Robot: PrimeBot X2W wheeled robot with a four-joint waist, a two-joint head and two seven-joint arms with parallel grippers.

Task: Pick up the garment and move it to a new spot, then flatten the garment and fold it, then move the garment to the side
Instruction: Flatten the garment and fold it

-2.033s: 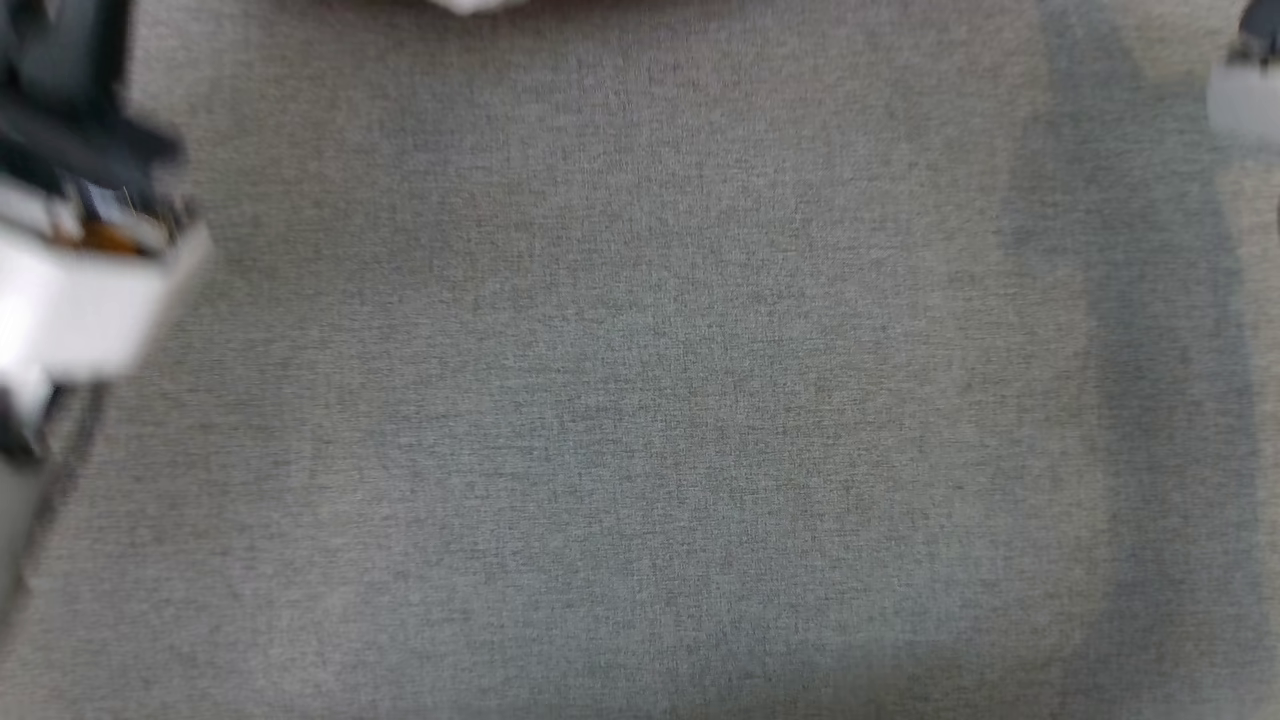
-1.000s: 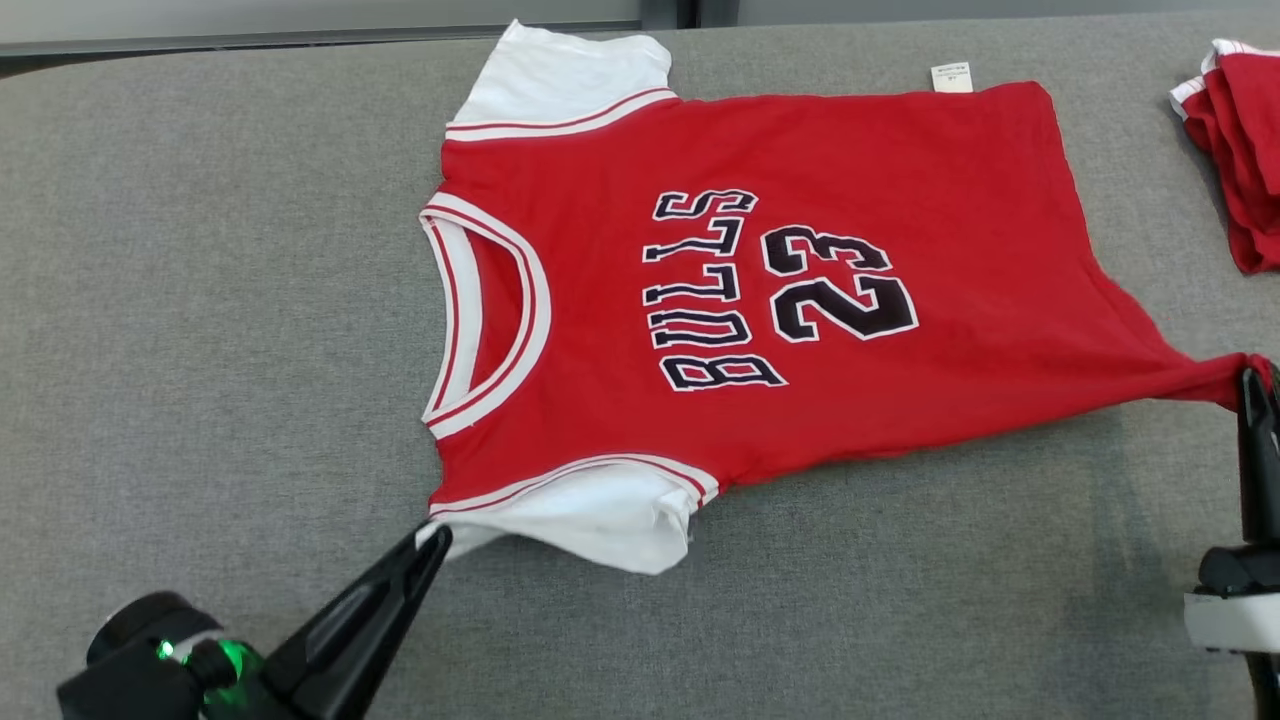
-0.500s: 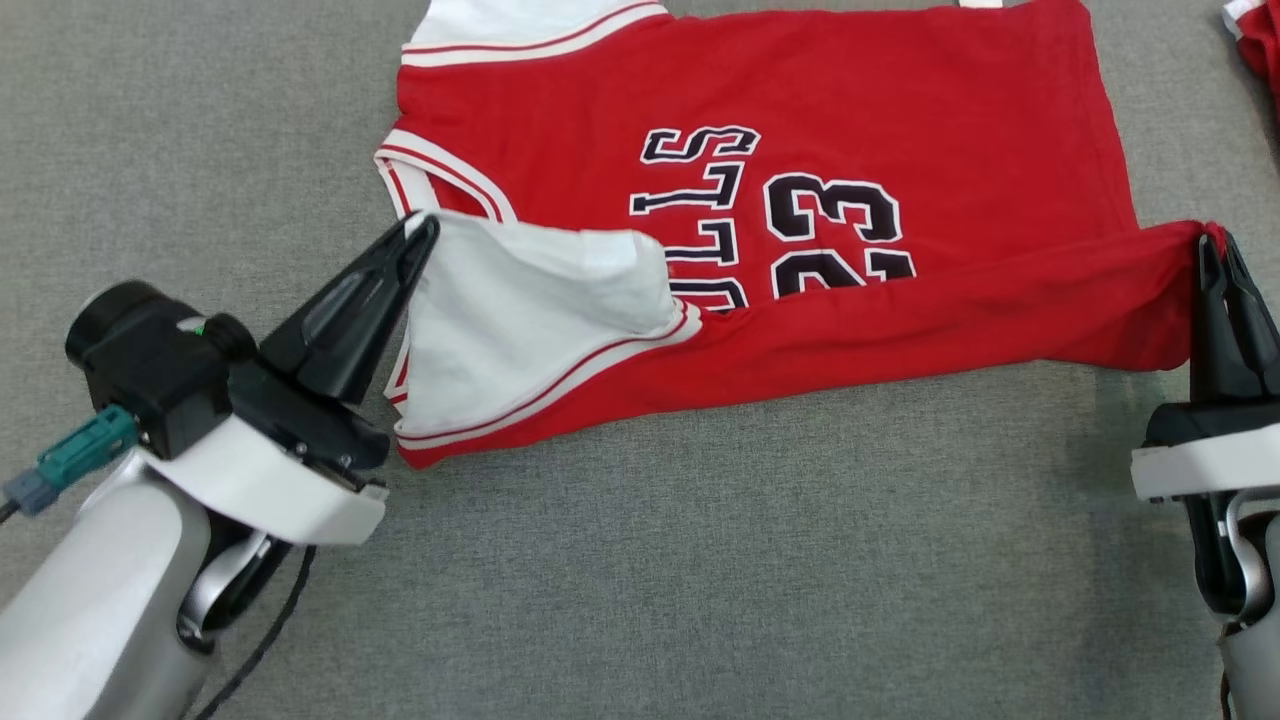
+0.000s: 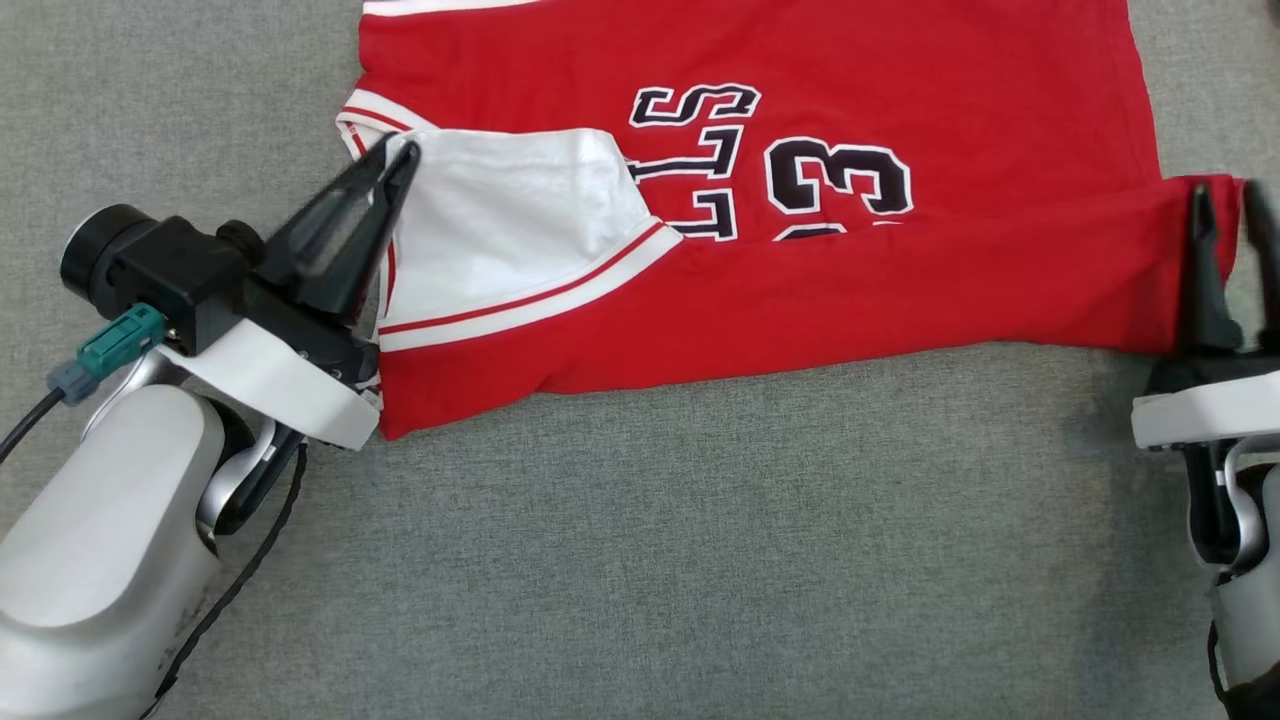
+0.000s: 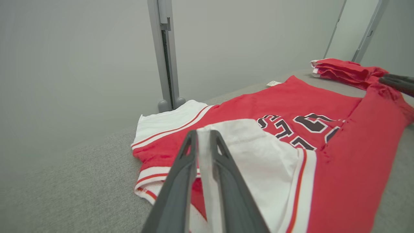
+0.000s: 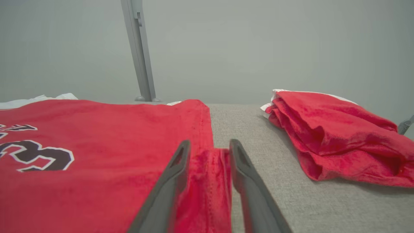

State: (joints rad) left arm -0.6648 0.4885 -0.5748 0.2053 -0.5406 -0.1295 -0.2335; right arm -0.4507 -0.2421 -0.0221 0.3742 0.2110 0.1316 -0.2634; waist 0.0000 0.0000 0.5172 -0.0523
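The red Bulls jersey (image 4: 850, 290) lies across the upper frame on the grey tabletop (image 4: 700, 550), its near edge folded over. It looks limp and light, so I'd take it by the corners. On the left gripper (image 4: 400, 150) the fingers are barely parted around the white sleeve (image 4: 510, 210); whether they grip it I can't tell. On the right gripper (image 4: 1222, 195) they stand spread astride the hem (image 6: 207, 168).

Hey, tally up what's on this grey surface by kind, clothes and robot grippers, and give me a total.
Spread-out red jersey: 1
Heap of red clothing: 1
Grippers, the left gripper and the right gripper: 2
Total: 4
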